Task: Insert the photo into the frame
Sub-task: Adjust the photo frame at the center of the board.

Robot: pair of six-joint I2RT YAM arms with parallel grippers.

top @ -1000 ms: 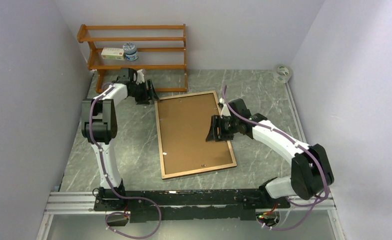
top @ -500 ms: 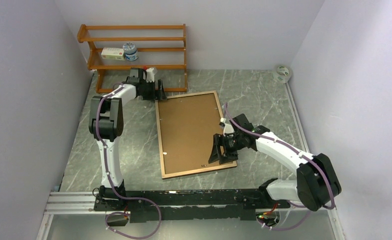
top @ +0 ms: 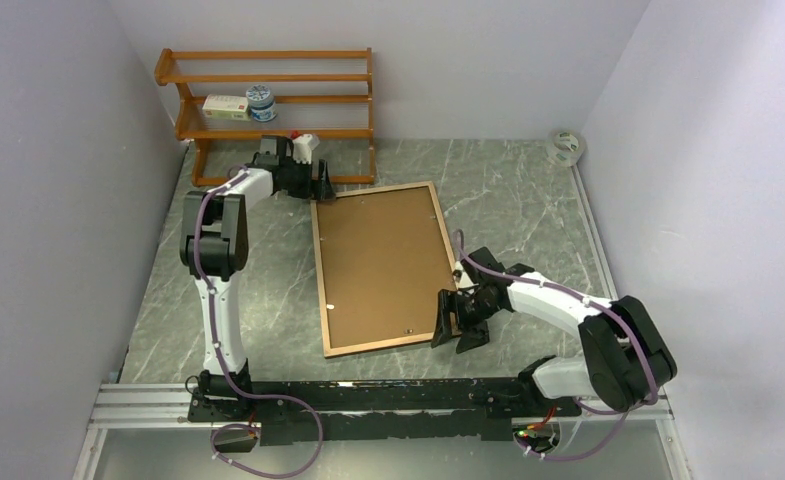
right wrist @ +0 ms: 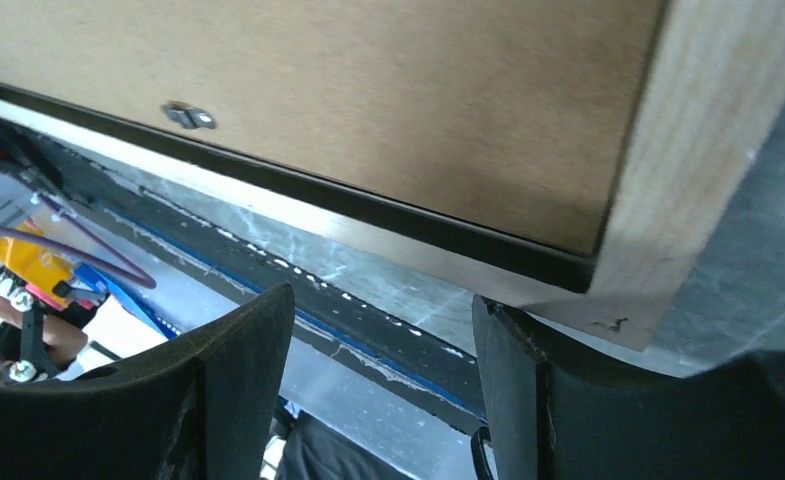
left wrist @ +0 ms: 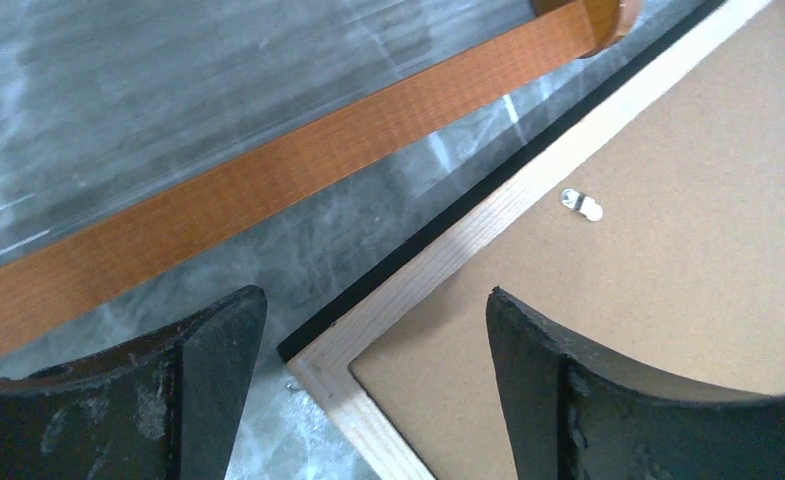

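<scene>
my left claw (top: 316,184) hangs over the far left corner of the frame (top: 317,270), spread wide and holding nothing. in the left wrist view its fingers (left wrist: 208,380) stand either side of that corner with the wood between them untouched

just behind it is the orange-brown shelf rack (top: 268,95), with a small box (top: 225,107) and a tin (top: 260,102) on its middle shelf

the frame lies face down on the desk (top: 518,190), wood-coloured back up, and the brown backing board (top: 388,260) fills it. a small metal clip (left wrist: 580,204) rests on the board near my left corner. the photo is nowhere in sight. i judge it may already sit under the board, but i cannot tell, so at best only securing the clips and turning the frame over are left

my right claw (top: 460,325) is at the near right corner, also parted and empty, just beside the edge

the desk is grey-green marbled stone between pale walls, with a roll of tape (top: 566,147) in the far right corner
</scene>
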